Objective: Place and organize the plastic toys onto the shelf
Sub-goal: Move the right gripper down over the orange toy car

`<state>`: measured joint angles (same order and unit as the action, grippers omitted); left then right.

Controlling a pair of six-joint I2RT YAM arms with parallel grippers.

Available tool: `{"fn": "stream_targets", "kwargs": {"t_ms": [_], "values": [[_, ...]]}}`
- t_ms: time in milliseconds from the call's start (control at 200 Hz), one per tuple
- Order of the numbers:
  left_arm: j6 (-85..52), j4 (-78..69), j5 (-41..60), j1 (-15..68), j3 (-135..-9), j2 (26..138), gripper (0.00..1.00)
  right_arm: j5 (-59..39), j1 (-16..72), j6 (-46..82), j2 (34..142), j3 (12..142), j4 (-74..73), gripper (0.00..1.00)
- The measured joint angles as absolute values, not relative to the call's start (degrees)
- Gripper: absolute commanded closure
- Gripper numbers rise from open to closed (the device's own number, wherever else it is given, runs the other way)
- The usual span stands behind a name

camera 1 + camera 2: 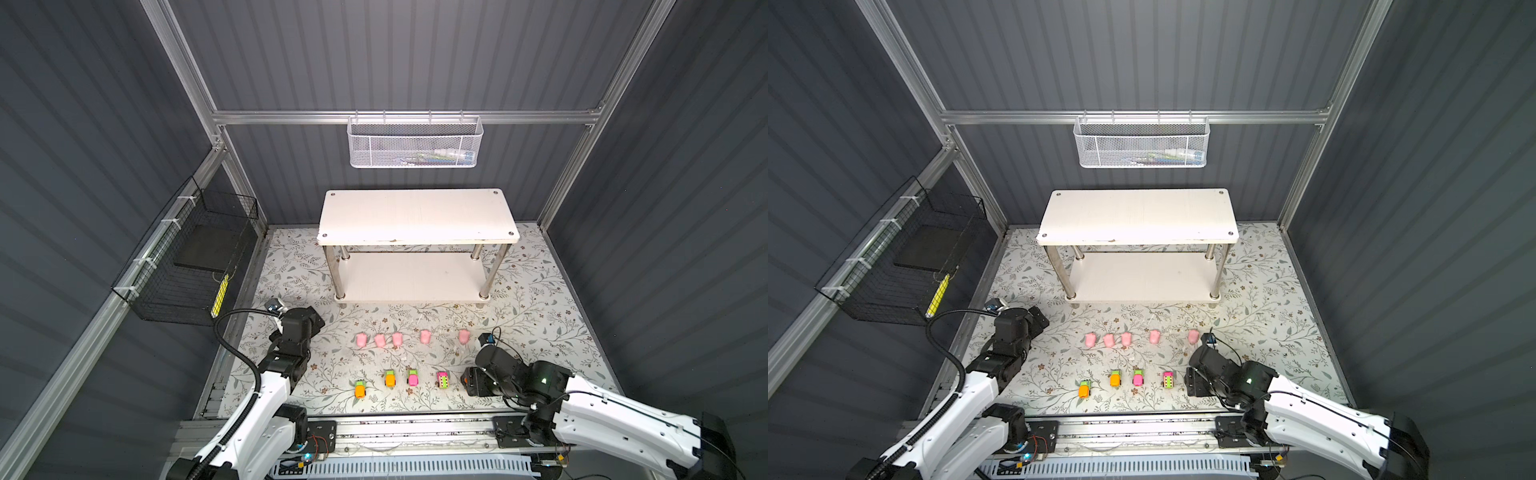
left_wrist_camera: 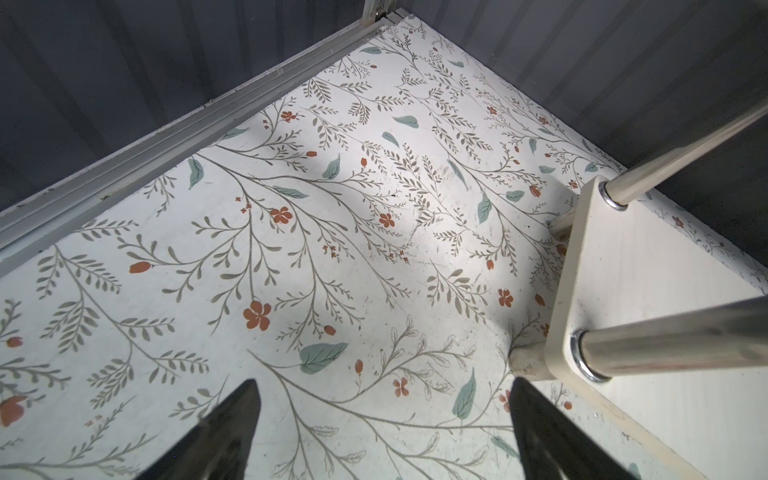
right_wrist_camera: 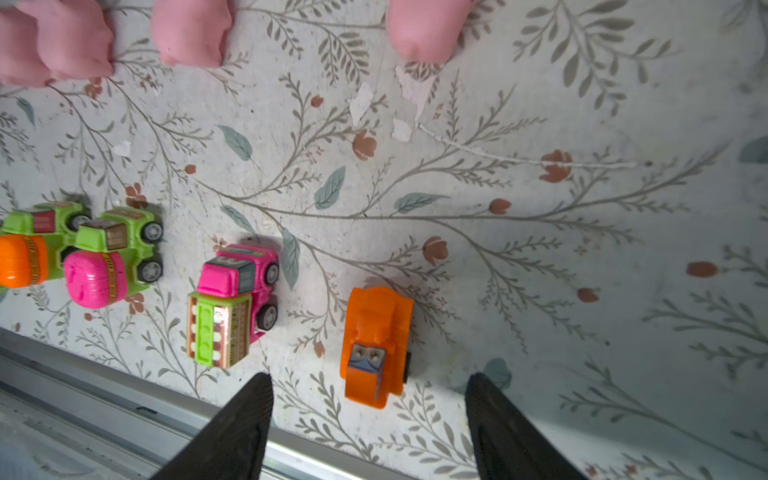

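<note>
Five pale pink pigs (image 1: 397,339) stand in a row on the floral floor in front of the shelf (image 1: 415,216), whose two white boards show in both top views (image 1: 1138,216). Nearer the front lies a row of cars (image 1: 390,378). My right gripper (image 3: 369,376) is open, low over the rightmost one, an orange car (image 3: 376,345) that lies just ahead of and between its fingertips (image 3: 257,399), untouched. A pink and green car (image 3: 232,303) sits beside it. My left gripper (image 2: 384,382) is open over bare floor, by the front left leg (image 2: 665,345) of the shelf.
A white mesh basket (image 1: 415,143) hangs on the back wall above the shelf. A black wire basket (image 1: 187,257) hangs on the left wall. An aluminium rail (image 1: 415,424) runs along the front edge, close in front of the cars. Dark walls close in three sides.
</note>
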<state>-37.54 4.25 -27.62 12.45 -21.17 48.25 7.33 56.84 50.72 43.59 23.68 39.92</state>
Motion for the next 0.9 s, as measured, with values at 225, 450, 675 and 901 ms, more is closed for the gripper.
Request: {"fn": "stream_targets", "kwargs": {"t_ms": [225, 450, 675, 901], "values": [[-37.6, 3.2, -27.6, 12.4, -21.2, 49.0, 0.06, 9.2, 59.4, 53.0, 47.6, 23.7, 40.2, 0.33], [-37.5, 2.9, -27.6, 12.4, -21.2, 49.4, 0.06, 10.3, 60.0, 53.9, 51.7, 24.3, 38.5, 0.36], [-37.5, 2.9, -27.6, 12.4, -21.2, 49.4, 0.06, 10.9, 60.2, 54.0, 55.2, 25.2, 35.9, 0.42], [-37.6, 2.9, -27.6, 12.4, -21.2, 49.4, 0.06, 10.9, 60.4, 54.6, 56.0, 25.2, 35.1, 0.50]]}}
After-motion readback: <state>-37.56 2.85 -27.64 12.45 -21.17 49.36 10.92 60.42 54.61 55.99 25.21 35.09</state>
